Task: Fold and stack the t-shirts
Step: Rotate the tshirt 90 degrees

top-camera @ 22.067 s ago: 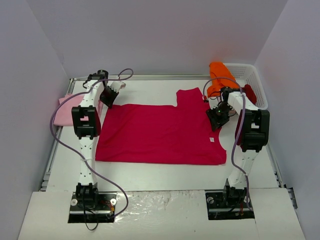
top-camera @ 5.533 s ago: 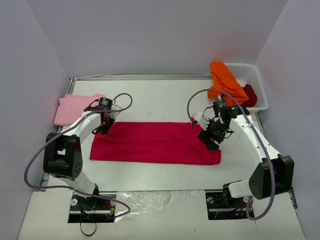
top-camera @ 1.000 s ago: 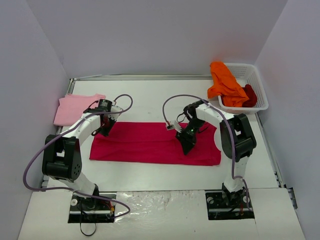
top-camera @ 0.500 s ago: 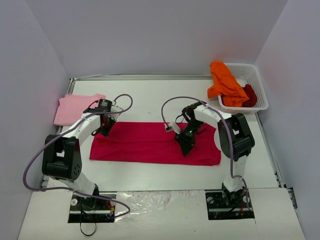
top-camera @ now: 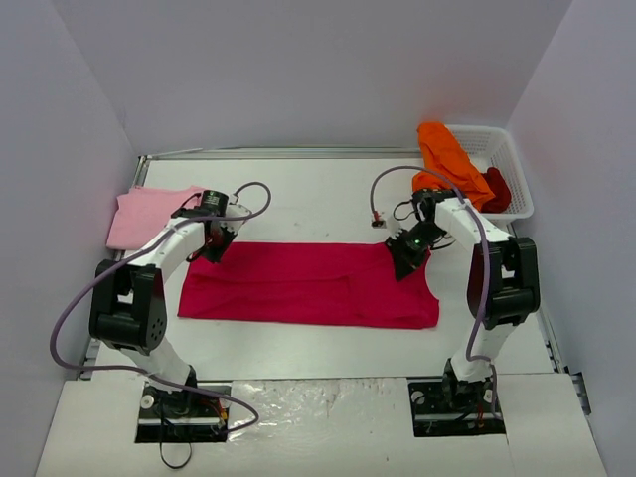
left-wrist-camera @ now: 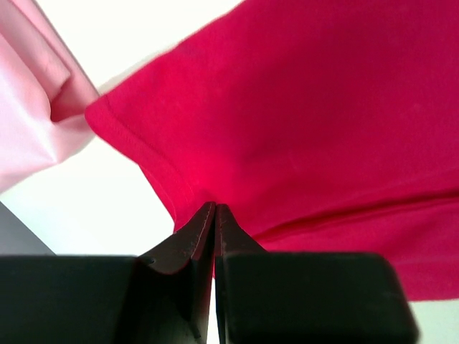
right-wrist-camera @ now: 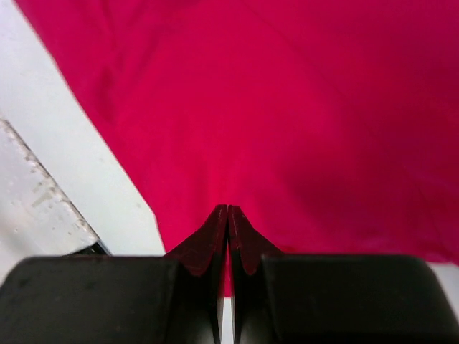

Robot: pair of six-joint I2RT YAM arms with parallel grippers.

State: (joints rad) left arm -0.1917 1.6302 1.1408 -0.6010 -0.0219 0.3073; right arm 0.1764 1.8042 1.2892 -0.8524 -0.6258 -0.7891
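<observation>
Corners first: the large crimson-magenta cloth t-shirt (top-camera: 308,283) lies on the white table (top-camera: 308,194) as a long folded band between the arms, with a gripper at each far corner. Your left gripper (top-camera: 209,248) has its jaws pressed together, empty, above the cloth near the far-left corner. Your right gripper (top-camera: 401,262) looks likewise shut and empty, above the cloth near the far-right edge. For the next fold, I judge you should lift both ends only slightly, keep the cloth taut between them, and carry one end across evenly so the edges meet. Watch the left end: the pale pink folded t-shirt (top-camera: 139,214) lies just beside that corner. The bright orange t-shirt (top-camera: 447,164) and dark red t-shirt (top-camera: 497,187) are at the white plastic mesh basket (top-camera: 505,147).
</observation>
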